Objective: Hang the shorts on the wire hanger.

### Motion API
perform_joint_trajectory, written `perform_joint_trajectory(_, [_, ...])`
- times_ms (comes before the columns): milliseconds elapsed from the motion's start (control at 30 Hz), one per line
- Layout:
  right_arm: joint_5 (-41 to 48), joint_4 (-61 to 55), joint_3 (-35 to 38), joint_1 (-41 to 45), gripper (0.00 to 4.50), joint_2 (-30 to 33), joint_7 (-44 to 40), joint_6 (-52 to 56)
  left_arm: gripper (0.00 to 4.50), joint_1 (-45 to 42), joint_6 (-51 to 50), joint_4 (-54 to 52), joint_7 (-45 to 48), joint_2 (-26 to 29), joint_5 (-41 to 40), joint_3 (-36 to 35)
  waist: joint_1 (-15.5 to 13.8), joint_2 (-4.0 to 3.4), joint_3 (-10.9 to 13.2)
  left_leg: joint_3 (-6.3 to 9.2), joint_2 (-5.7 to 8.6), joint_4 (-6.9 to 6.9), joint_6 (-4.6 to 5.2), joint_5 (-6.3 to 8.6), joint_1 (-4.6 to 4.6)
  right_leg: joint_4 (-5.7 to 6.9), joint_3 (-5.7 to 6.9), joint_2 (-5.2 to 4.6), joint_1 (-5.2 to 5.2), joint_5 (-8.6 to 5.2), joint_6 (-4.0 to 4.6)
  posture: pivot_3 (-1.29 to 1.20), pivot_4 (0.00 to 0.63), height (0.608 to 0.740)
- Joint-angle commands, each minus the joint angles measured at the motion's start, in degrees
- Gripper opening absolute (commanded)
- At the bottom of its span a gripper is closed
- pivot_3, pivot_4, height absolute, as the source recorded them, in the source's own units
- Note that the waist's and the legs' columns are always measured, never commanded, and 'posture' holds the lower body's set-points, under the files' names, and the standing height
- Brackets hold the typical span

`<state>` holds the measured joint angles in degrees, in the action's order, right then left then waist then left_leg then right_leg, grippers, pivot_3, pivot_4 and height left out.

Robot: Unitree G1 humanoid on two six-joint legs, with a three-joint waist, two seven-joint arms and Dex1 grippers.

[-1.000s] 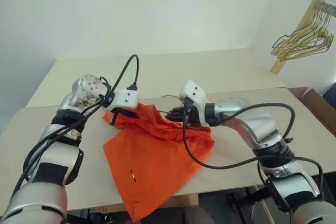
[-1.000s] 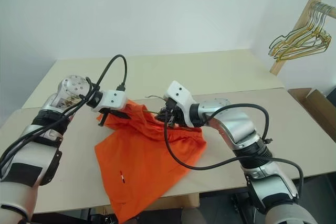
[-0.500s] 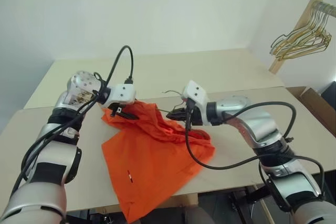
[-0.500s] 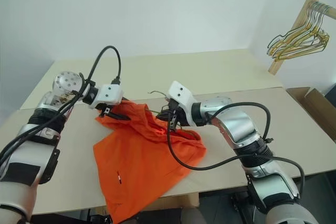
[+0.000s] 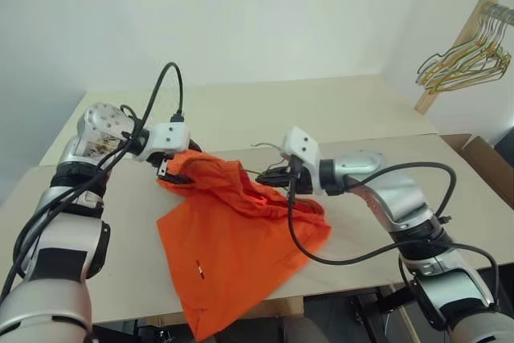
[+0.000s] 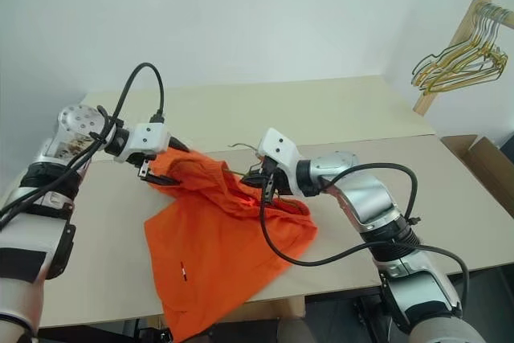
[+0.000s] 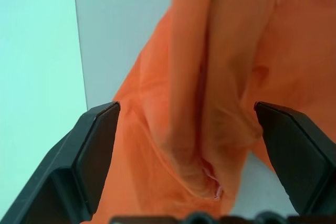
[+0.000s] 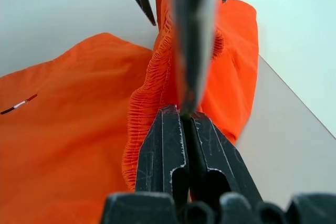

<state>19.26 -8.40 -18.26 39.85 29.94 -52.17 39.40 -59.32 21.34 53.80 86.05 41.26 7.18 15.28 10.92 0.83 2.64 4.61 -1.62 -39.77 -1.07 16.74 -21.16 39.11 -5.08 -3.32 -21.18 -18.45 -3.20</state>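
Note:
The bright orange shorts (image 5: 233, 230) lie on the table (image 5: 353, 118), their lower part draped over its front edge, with the gathered waistband (image 8: 149, 93) raised and bunched. My right gripper (image 5: 271, 176) is shut on the thin wire hanger (image 8: 191, 40), which runs into the waistband. Its small hook (image 5: 259, 146) sticks out beside that gripper. At the waistband's left end my left gripper (image 5: 171, 173) stands open. Orange fabric lies loose between its wide-apart fingers (image 7: 97, 140).
A wooden rack with a bunch of gold and green wire hangers (image 5: 470, 54) stands at the back right. A cardboard box (image 5: 486, 158) sits beyond the table's right edge. Black cables loop from both wrists, the right one over the shorts.
My left gripper has opened, let go of the waistband's left end and drawn a little to the left. The right gripper has kept still, shut on the hanger.

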Motion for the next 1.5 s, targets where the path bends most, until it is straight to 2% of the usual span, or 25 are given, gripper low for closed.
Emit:
perform_joint_trajectory(33, [0.5, -2.38, 3.03, 0.36, 0.0, 0.37, -0.03, -1.22, 3.84, -0.15, 2.38, 1.77, -0.41, 0.03, 1.22, 0.46, -0.04, 0.0, 0.0, 0.0, 0.0, 0.0, 0.0, 0.0, 0.0, 0.0, 0.0, 0.0, 0.0, 0.0, 0.0, -0.1, 0.0, 0.74])
perform_joint_trajectory(433, [0.64, -3.53, 3.92, -0.37, 0.0, 1.44, -0.45, -0.67, 0.1, -3.38, 5.85, 7.42, -5.26, -1.13, 4.73, 0.5, -0.41, 0.0, 0.0, -0.05, 0.0, 0.0, 0.0, 0.0, -0.01, 0.0, 0.01, 0.0, -0.01, 0.0, 0.0, -0.11, 0.0, 0.74])
perform_joint_trajectory(867, [-2.03, -3.06, 2.28, -1.83, 0.0, 3.58, -1.3, -2.98, 0.02, -10.01, 3.11, 11.75, -14.05, 0.54, 5.35, -2.52, -0.57, 0.0, 0.0, -0.07, 0.02, 0.0, 0.0, 0.0, -0.02, -0.02, 0.03, -0.01, -0.01, 0.0, 0.0, -0.09, 0.0, 0.74])
perform_joint_trajectory(1267, [-3.83, -2.5, 3.0, -3.62, 0.0, 4.6, -0.9, -3.04, 0.02, -8.93, 2.08, 11.8, -14.48, 3.31, 5.2, -4.05, -0.73, 0.0, 0.0, -0.09, 0.02, 0.01, 0.0, 0.0, -0.02, -0.01, 0.05, -0.01, -0.01, 0.0, 0.0, -0.09, 0.0, 0.74])
perform_joint_trajectory(1500, [0.27, -2.76, 6.91, -4.03, 0.0, 1.55, 1.46, 0.37, 0.02, -7.64, 0.18, 11.63, -16.0, 4.89, 5.04, -5.08, -0.57, 0.0, 0.0, -0.08, 0.02, 0.01, 0.0, 0.0, -0.02, 0.0, 0.05, -0.01, -0.01, 0.0, 0.0, -0.09, 0.0, 0.74])
